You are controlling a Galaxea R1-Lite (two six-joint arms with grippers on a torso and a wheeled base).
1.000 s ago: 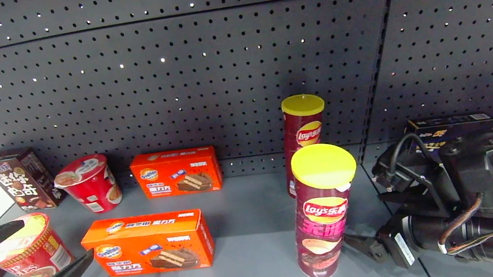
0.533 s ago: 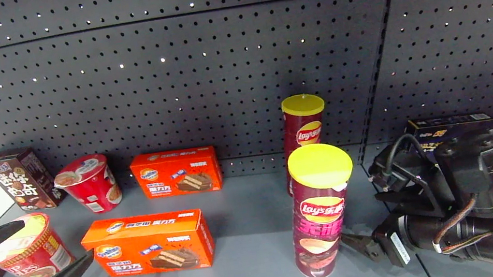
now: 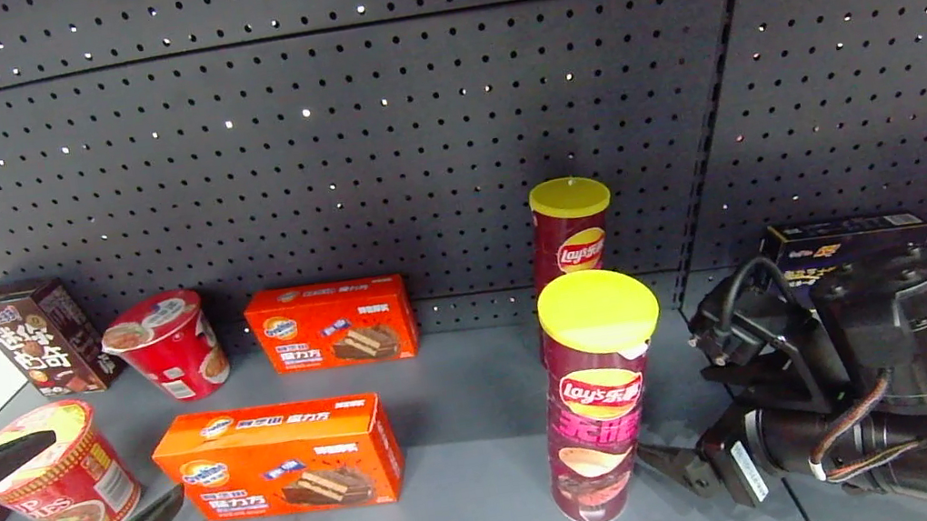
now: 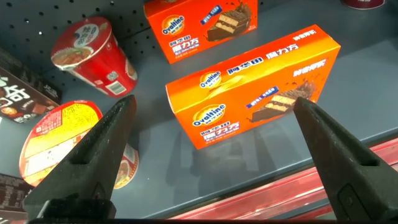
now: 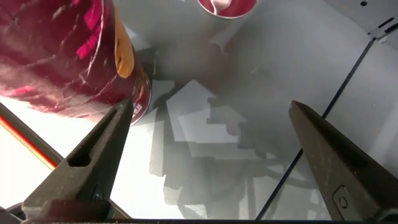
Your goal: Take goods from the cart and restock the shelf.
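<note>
Fingers, right: spread wide. My right gripper point(image 5: 211, 134) pinches nothing; its dark, tapered metal prongs gape, and one tip sits right by the can's base. I can't confirm contact.
Fingers, left: also spread and empty. My left gripper point(image 4: 214, 102) hangs low at the shelf's front edge, with the front box point(image 4: 267, 68) just beyond its tips.
Can point(image 3: 599, 396): a tall cylinder with a glossy maroon wrap and a flat yellow plastic lid. It stands upright on the shelf point(image 3: 480, 497), free of the jaws and directly in front of the rear can point(image 3: 570, 235). I can't tell whether the two touch.
Shelf: smooth grey sheet metal, backed by a dark perforated panel point(image 3: 319, 153).
Boxes: crisp orange cardboard, both rectangular. The front box lies on its long side, and the rear box point(image 3: 331, 324) stands against the panel.
Cups: two red tapered noodle cups with a shiny print. The front cup point(image 3: 59, 477) is beside my left gripper, and the rear cup point(image 3: 164, 347) is near the panel.
Change: over the last second the can has slid a touch to the left, and my right arm has crept the same way. My left gripper has sunk slightly. The boxes haven't budged.
</note>
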